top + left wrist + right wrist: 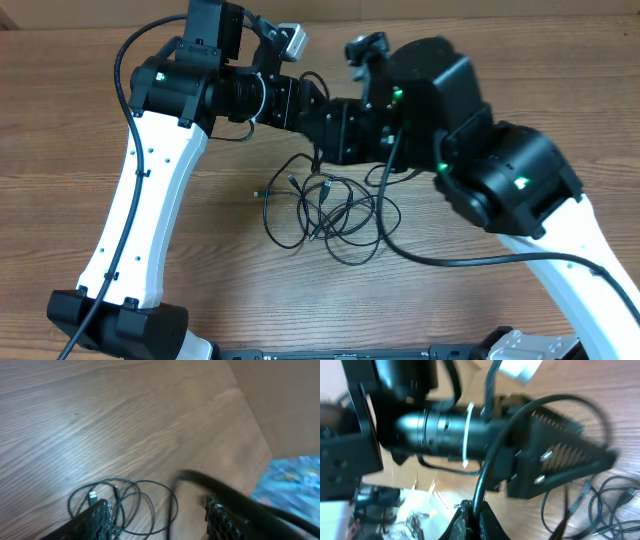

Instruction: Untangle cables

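Thin black cables [332, 210] in loose overlapping loops, flat on the wooden table [80, 120], just off centre toward 6 o'clock in the overhead view. Small plug ends poking out between 9 and 12 o'clock of the tangle. Same loops at 7 o'clock in the left wrist view and at 4 o'clock in the right wrist view.

Above the tangle's 12 o'clock edge, both arms meeting nose to nose and hiding the strands beneath. Left gripper [157, 525] partly open, fingers [95, 519] apart. Right gripper [470, 522] with tips drawn together, apparently pinching one strand [489, 462] arching up and over the left arm's wrist. Probably the same strand as the smeared dark bar at 4 o'clock in the left wrist view.

Right fingertips just above the bottom edge and blurred. Blue patterned patch [295, 480] at 3 o'clock, too blurred to name. Clutter at 7 o'clock in the right wrist view equally unreadable.
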### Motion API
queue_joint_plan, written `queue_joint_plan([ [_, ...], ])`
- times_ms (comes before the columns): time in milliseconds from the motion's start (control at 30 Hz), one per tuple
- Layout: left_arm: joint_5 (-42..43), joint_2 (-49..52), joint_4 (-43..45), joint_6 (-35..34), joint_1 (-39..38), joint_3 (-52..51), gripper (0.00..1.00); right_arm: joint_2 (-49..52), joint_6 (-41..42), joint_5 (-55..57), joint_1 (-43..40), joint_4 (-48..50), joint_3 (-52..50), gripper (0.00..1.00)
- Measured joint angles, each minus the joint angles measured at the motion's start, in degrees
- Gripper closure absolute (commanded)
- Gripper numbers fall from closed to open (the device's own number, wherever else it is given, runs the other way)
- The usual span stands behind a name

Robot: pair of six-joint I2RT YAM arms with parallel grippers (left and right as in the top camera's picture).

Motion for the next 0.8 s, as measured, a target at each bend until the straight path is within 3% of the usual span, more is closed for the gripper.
queue_joint_plan([
  [267,5.25,0.00,0.81,3.80,0.39,0.00,0.33,-1.18,0.68,-9.84,-9.68,0.24,0.00,0.96],
  [600,12.72,0.00,5.66,3.98,1.62,0.00,0.29,-1.20,0.79,-21.27,-11.13,0.33,0.00,0.96],
  [733,13.99,0.00,6.54,3.98,1.60,0.00,0.34,-1.20,1.44,-24.00,-11.13,0.50,0.00,0.96],
  [800,14.23,0.00,7.30,3.93,1.62,0.00,0.41,-1.20,1.73,-24.74,-11.13,0.66,0.00,0.96],
])
